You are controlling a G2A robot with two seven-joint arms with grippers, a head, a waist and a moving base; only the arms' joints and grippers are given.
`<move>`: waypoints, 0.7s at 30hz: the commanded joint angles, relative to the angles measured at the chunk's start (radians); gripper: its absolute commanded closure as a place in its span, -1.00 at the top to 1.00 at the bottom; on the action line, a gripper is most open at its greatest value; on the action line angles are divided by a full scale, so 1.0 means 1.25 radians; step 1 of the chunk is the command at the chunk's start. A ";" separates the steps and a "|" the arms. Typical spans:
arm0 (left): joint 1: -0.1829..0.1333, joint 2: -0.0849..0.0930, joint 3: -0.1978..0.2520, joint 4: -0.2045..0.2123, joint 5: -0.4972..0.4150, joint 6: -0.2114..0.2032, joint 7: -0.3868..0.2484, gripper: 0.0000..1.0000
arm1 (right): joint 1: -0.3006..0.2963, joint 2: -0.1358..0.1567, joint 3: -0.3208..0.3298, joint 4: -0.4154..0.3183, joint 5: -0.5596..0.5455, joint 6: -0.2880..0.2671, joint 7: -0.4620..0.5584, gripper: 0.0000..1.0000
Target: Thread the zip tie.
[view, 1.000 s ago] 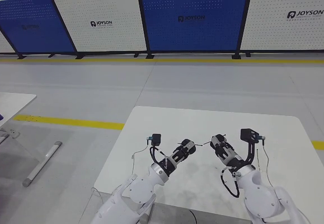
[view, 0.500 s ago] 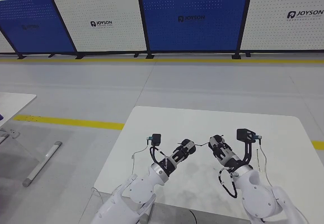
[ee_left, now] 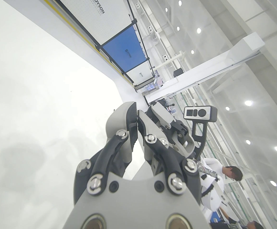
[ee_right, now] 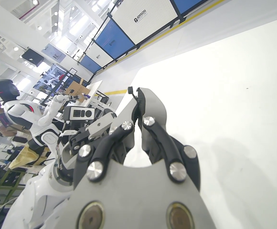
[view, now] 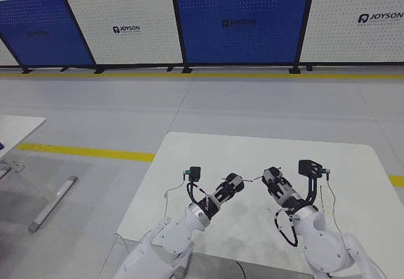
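1. The right gripper [ee_right: 136,96], grey metal fingers with black pads, is clamped on a thin black plastic zip tie [ee_right: 130,90]. The tie's small square head pokes out just past the fingertips, above the near half of the white rectangular table [view: 257,148].
2. The left gripper [ee_left: 136,114], same build, has its fingers pressed together with barely a slit. It also hangs above the table's near half, on the robot's left of the other one.
3. Key relation: the two grippers face each other tip to tip, near but apart. In the top view two thin dark strips, one from each gripper, meet end to end in the gap, roughly along the table's near edge.
4. The left gripper probably pinches a second zip tie, but the strip is too thin to be sure from its wrist view.
5. Judgement: the step in hand is lining the tail up with the head slot. Each arm has its own tie, so the tail of one must go straight into the head of the other. With a small slot and a floppy strip, it is easy to miss.
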 commanded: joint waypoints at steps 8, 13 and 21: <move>0.000 0.000 0.000 0.000 0.000 0.000 0.000 -1.00 | 0.010 -0.003 -0.009 0.008 -0.010 0.002 0.031 -1.00; 0.000 0.000 0.000 0.000 0.000 0.000 0.000 -1.00 | 0.015 -0.005 -0.013 0.013 -0.011 0.005 0.036 -1.00; 0.000 0.000 0.000 0.000 0.000 0.000 0.000 -1.00 | 0.023 -0.010 -0.014 0.039 0.023 -0.021 0.026 -1.00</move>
